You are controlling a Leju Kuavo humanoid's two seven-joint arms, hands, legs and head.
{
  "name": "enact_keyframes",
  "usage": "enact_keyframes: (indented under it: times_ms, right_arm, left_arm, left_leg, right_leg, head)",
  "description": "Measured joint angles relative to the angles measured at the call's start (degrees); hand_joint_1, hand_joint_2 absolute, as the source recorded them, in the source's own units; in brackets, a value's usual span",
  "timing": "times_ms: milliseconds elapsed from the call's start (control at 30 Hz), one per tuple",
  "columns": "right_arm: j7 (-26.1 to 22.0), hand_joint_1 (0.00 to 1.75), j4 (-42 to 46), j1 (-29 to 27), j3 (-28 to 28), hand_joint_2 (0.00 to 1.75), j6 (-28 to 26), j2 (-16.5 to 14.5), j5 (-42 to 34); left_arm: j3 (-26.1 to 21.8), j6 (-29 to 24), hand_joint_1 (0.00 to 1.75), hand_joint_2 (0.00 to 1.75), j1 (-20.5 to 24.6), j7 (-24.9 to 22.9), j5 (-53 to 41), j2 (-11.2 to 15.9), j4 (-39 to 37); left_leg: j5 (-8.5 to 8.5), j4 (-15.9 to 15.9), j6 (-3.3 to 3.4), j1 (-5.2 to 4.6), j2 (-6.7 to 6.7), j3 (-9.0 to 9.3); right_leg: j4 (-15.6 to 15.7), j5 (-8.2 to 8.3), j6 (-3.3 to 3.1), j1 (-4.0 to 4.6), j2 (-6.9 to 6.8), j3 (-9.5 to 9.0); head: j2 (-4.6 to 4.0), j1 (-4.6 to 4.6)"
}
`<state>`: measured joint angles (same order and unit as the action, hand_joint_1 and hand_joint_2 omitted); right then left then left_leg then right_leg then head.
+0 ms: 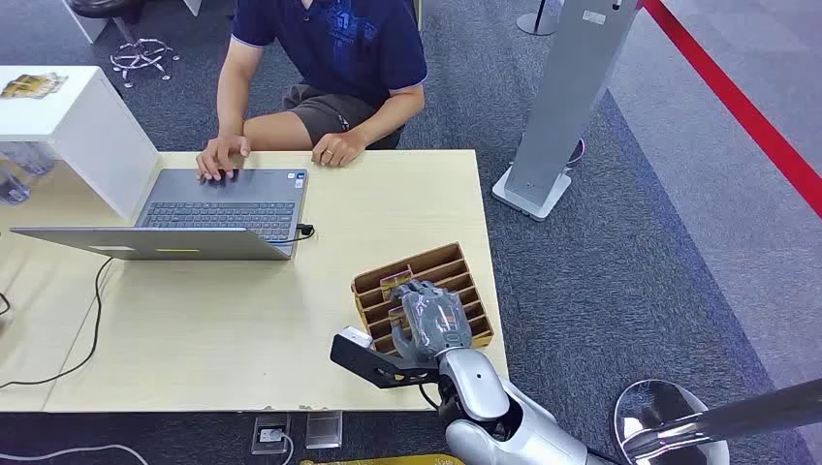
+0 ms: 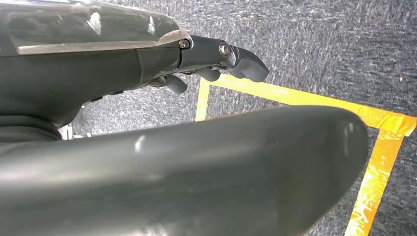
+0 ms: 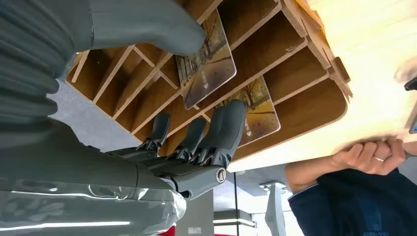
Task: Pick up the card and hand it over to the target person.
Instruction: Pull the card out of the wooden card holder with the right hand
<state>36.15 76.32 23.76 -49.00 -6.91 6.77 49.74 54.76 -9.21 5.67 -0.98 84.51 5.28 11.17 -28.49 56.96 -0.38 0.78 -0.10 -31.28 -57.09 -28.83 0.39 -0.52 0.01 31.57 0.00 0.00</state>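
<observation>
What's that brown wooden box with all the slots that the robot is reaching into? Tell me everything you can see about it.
The slotted box looks like thin brown wood, split by dividers into narrow slots in rows. It sits at an angle near the table's right front corner. At least two cards printed with an autumn tree scene stand in its slots. The right hand hangs over its middle, thumb against one card and fingers by the other; an actual grip cannot be confirmed.
</observation>
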Motion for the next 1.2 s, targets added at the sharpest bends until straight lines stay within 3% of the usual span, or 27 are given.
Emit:
enact_keyframes:
  times_ms: [1200]
  right_arm:
    - [0.4, 0.96, 2.5, -1.2, 1.0, 1.75, 0.4, 0.9, 0.0]
  left_arm:
    - [0.0, -0.1, 0.00, 0.00, 0.0, -0.2, 0.1, 0.2, 0.1]
  left_leg:
    - [-0.02, 0.1, 0.00, 0.00, -0.03, -0.05]
  right_leg:
    - [0.0, -0.03, 0.00, 0.00, -0.03, 0.05]
  head:
    - [0.00, 0.00]
